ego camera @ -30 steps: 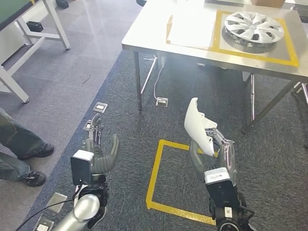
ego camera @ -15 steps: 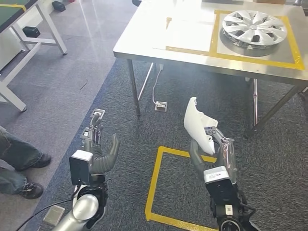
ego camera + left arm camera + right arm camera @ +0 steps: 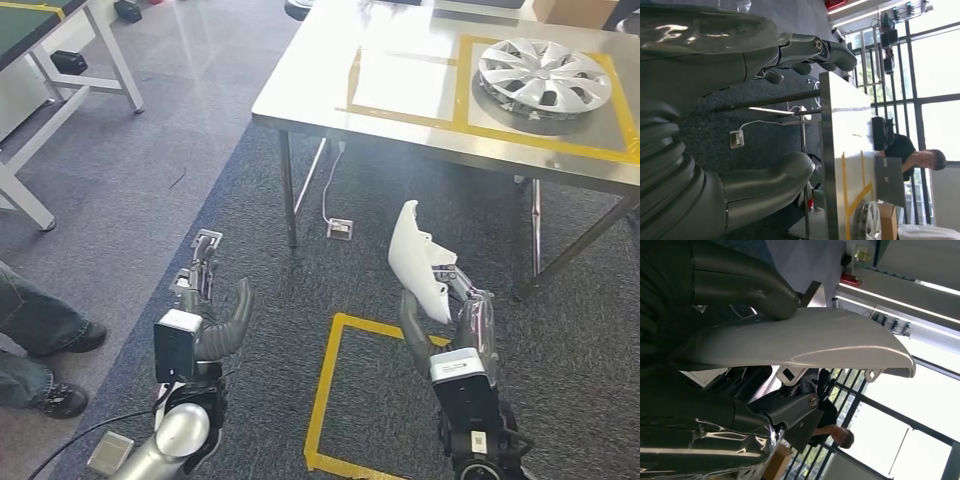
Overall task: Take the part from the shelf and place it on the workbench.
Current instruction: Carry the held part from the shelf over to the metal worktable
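Note:
My right hand (image 3: 453,320) grips a white curved plastic part (image 3: 415,258), holding it upright above the carpet in front of the steel workbench (image 3: 317,85). The right wrist view shows the same white part (image 3: 798,345) pinched between my thumb and darker fingers (image 3: 791,407). My left hand (image 3: 207,315) hangs beside me with fingers apart and nothing in it; the left wrist view shows that hand (image 3: 734,60) with the workbench's edge (image 3: 830,150) beyond it. The bench top carries yellow tape outlines (image 3: 460,75).
A silver wheel cover (image 3: 543,75) lies inside the right-hand taped outline on the bench. A yellow tape square (image 3: 324,385) marks the carpet below me. A person's legs and shoes (image 3: 45,345) are at the far left. Another table frame (image 3: 68,85) stands at the back left.
The whole view has shifted: the workbench sits a little further right and lower in the picture. My right hand still holds the white part, and my left hand keeps its pose.

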